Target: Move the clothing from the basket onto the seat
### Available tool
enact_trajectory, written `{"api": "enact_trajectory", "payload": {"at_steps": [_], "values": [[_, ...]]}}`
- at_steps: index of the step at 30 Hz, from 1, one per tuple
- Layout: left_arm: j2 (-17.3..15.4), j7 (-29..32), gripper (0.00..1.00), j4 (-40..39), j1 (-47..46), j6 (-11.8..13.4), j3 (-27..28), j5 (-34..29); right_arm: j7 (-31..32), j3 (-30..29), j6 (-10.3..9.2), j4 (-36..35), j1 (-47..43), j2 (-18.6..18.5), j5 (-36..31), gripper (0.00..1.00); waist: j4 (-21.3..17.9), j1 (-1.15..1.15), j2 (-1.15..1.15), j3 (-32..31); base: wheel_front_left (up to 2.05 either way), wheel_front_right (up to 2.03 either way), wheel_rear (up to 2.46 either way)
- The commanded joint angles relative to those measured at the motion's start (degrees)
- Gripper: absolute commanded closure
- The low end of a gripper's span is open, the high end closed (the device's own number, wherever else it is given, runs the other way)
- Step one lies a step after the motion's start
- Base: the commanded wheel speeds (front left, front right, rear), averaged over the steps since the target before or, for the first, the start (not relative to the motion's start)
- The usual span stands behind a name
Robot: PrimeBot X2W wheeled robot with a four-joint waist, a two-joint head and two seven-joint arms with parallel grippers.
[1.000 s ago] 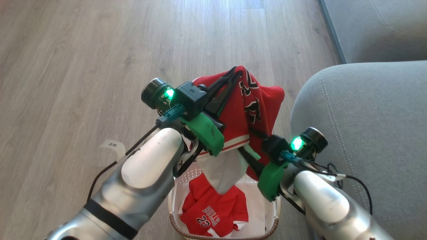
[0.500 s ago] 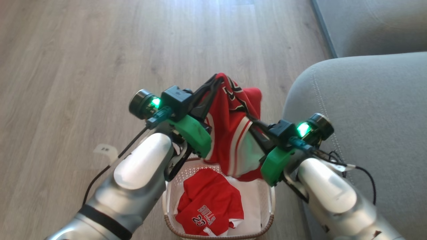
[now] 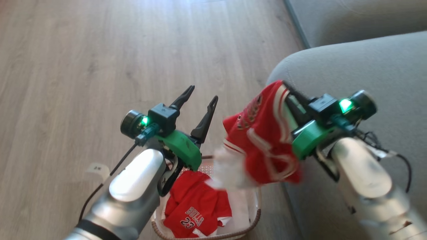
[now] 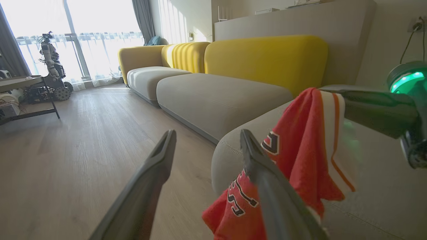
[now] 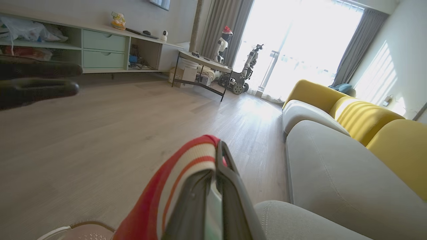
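Handoff done. A second ago the left tool (image 3: 203, 93) was clamped on the red jersey (image 3: 263, 140) above the basket (image 3: 247, 223), with the right tool (image 3: 286, 87) coming in from the side. Now the left tool's fingers are spread wide with nothing between them, hovering above the basket's far rim. The right tool is pressed together on the jersey's white-and-red striped trim and has it alone.

The jersey has swung right, off the basket centre. It's blurred in the head view and hangs against the rounded corner of the grey seat (image 3: 367, 66), its lower tail over the basket's right rim. It's airborne, not resting on the seat yet. The head camera has also panned right, so part of the shift is the camera's.

The second jersey (image 3: 196, 206), "BULLS 23" showing, lies crumpled in the basket. There's white under it; can't tell if that's cloth or basket bottom.

My read: first garment mid-transfer, at least one more to go. The next move needs to lift the tail over the seat edge and let go well in from the rounded rim, or it may slide to the floor (image 3: 100, 50).
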State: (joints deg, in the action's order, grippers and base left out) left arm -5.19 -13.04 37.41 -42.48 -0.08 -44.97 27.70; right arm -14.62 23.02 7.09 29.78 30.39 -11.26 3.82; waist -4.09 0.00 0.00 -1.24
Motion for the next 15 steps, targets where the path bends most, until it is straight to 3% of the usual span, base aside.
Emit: {"api": "enact_trajectory", "payload": {"at_steps": [1, 15], "values": [[-1.12, -0.7, 0.0, -1.58, -1.91, -0.35, 2.15, 0.44, -0.38, -0.31, 0.4, -2.43, 3.59, -0.2, -0.47, 1.0, -0.94, 0.0, 0.0, 0.07, 0.0, 0.0, 0.0], [-1.19, -1.72, 0.0, -5.74, 4.0, -0.54, -0.46, -0.79, -0.28, -4.77, 0.4, -4.82, 7.32, -4.1, -2.12, 1.0, -13.04, 0.0, 0.0, 1.22, 0.0, 0.0, 0.0]]}}
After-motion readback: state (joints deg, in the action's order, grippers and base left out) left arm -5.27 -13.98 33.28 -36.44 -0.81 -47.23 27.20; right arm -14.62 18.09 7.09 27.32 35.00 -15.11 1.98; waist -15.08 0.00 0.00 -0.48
